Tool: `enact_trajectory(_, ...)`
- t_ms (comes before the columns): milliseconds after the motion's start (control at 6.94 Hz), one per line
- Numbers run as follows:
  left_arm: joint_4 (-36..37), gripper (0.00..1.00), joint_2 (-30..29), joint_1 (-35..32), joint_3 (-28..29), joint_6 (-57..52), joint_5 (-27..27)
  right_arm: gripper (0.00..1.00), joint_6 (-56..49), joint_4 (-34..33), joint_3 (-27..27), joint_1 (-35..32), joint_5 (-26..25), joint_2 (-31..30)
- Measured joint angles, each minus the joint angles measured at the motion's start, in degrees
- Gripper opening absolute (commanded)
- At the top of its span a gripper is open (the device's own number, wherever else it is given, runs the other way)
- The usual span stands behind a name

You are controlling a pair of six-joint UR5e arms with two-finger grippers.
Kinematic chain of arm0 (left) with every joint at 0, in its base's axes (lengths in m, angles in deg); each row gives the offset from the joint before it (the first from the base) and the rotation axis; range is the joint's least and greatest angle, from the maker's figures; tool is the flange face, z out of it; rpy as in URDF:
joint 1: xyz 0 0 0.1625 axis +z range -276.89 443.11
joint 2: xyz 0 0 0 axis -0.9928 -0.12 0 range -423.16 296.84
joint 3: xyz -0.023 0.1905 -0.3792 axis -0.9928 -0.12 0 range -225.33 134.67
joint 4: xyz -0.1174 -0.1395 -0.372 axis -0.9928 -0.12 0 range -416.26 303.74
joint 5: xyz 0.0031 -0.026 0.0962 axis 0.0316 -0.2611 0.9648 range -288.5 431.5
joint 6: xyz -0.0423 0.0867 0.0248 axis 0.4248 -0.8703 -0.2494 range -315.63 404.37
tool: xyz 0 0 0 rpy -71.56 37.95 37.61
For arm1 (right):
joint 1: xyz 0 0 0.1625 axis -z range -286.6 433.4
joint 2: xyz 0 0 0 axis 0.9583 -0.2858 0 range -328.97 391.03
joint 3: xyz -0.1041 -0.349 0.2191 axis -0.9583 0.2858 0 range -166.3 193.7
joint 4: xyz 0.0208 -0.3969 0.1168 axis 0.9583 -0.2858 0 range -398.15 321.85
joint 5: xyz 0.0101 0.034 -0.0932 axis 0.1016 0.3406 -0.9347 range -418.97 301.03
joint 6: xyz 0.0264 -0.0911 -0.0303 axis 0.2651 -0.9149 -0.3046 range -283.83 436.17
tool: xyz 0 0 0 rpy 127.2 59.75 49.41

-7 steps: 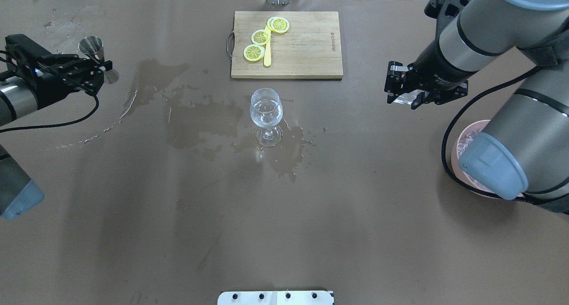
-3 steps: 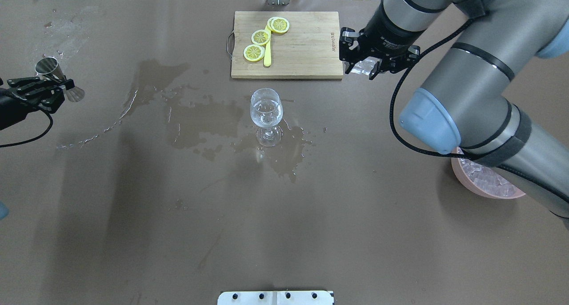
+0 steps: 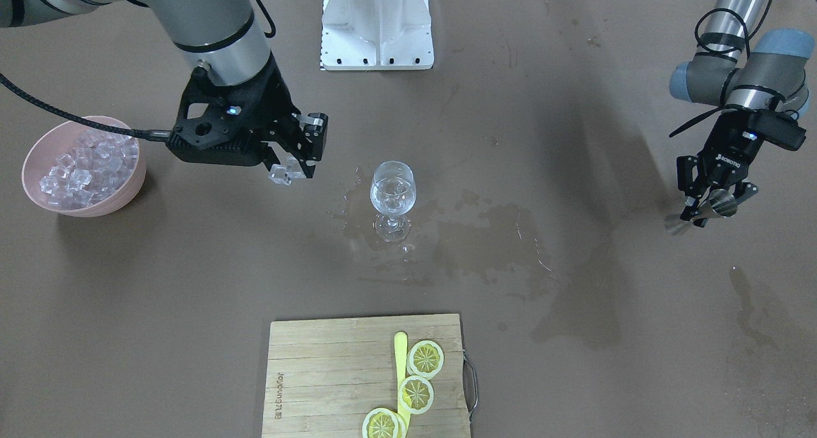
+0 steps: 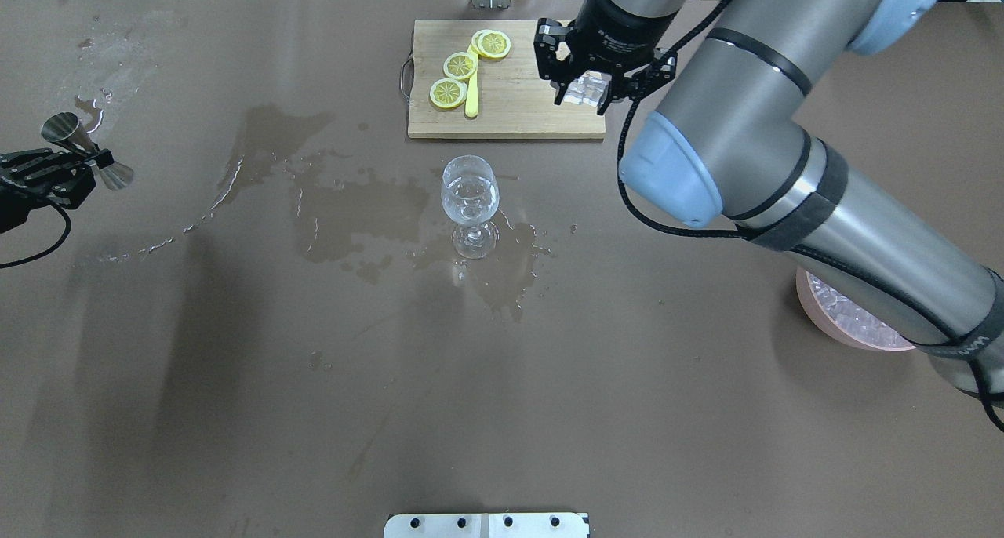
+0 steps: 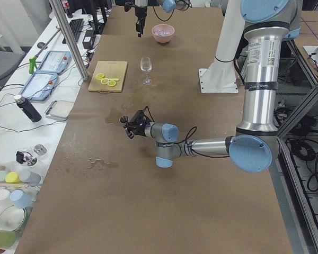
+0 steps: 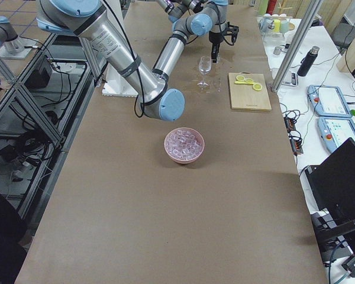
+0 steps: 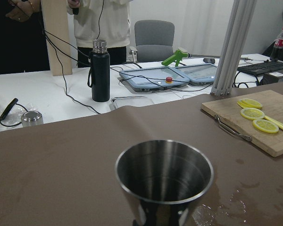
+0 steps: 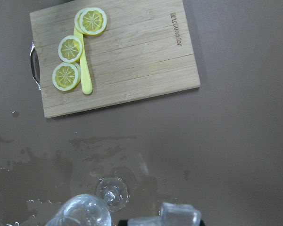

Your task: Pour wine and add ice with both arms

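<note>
A stemmed wine glass (image 4: pixel 470 201) (image 3: pixel 392 198) stands mid-table with a little clear wine (image 3: pixel 393 203) in it. My right gripper (image 4: pixel 584 92) (image 3: pixel 288 168) hovers high, a short way to the glass's right as I face the table, and is shut on clear ice cubes (image 3: pixel 283 173) (image 8: pixel 179 215). In the right wrist view the glass's rim (image 8: pixel 85 211) is at the bottom edge. Far on my left, the left gripper (image 4: pixel 82 159) (image 3: pixel 704 203) is shut on a steel jigger (image 4: pixel 65 130) (image 7: pixel 164 174), upright above the table. More ice fills a pink bowl (image 3: pixel 131 186) (image 6: pixel 184 160).
A wooden cutting board (image 4: pixel 541 67) (image 3: pixel 332 374) with several lemon slices (image 4: pixel 459 65) and a yellow knife lies beyond the glass. Wet spill patches (image 4: pixel 353 209) spread around the glass and to my left. A white bracket (image 3: pixel 376 23) sits at my base.
My right arm swung from beside the bowl toward the table's middle, carrying the ice. The left gripper drew back to my left with the jigger.
</note>
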Motion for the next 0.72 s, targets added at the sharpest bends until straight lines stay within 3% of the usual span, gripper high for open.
enact_trajectory(721, 1.95, 0.00, 1.46, 0.28, 1.83, -0.94, 1.90, 0.14, 2.97, 0.00, 10.63, 5.93, -4.57, 10.36)
